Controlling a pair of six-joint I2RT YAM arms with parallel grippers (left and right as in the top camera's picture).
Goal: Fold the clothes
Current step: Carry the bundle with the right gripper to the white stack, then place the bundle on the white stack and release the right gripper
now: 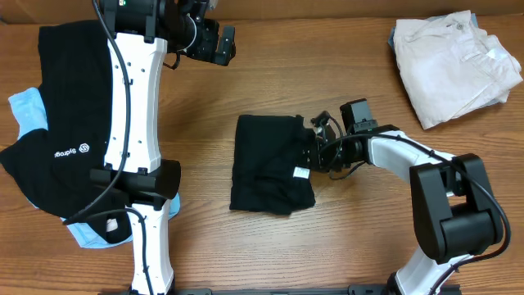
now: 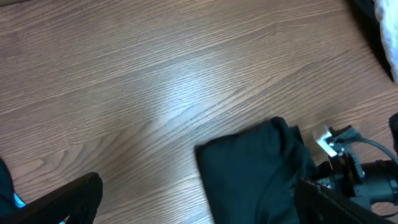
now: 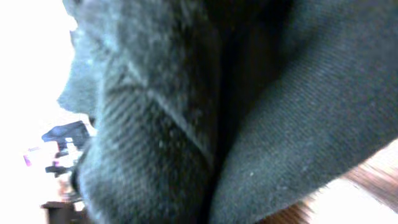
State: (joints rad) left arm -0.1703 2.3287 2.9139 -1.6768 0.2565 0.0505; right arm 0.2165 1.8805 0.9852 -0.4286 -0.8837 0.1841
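Note:
A folded plain black T-shirt (image 1: 266, 164) with a small white tag (image 1: 300, 173) lies mid-table. My right gripper (image 1: 315, 149) sits low at the shirt's right edge and is shut on the fabric there. Black cloth (image 3: 249, 112) fills the right wrist view and hides the fingers. My left gripper (image 1: 217, 41) hangs open at the far side of the table, above bare wood. In the left wrist view its fingers (image 2: 81, 193) frame the shirt's corner (image 2: 255, 168) from a distance, and the left gripper (image 2: 199, 190) holds nothing.
A black garment with white lettering (image 1: 65, 123) lies spread at the left over a light-blue one (image 1: 24, 111), partly under the left arm. A crumpled white pile (image 1: 454, 61) sits at the back right. Bare wood (image 1: 327, 65) surrounds the folded shirt.

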